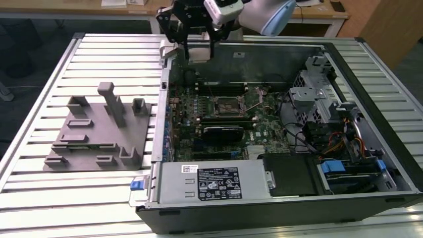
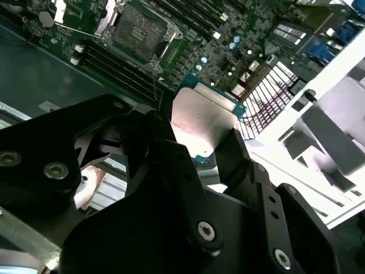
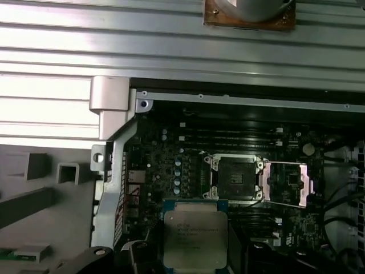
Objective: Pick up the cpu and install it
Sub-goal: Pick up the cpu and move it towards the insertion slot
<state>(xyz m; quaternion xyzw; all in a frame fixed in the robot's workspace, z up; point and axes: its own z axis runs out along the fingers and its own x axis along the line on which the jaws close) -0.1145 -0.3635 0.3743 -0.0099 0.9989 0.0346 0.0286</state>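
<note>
My gripper point(image 1: 198, 49) hangs above the back corner of the open computer case, on the exterior view's left, and is shut on the cpu point(image 1: 199, 51). In both wrist views the cpu point(image 2: 202, 120) point(image 3: 195, 234) is a flat silver square with a thin blue-green rim, clamped by its edges between the black fingers point(image 2: 239, 157). It is held in the air over the motherboard. The dark metal-framed socket point(image 1: 228, 105) point(image 3: 234, 178) point(image 2: 137, 31) lies lower on the board with its load plate point(image 3: 288, 182) swung open to one side.
A grey plate with plastic blocks point(image 1: 99, 134) lies on the slatted table point(image 1: 39, 198), on the exterior view's left of the case. The case wall point(image 3: 114, 165), memory slots, a power supply point(image 1: 211, 181), a drive cage point(image 1: 317, 94) and cables surround the socket.
</note>
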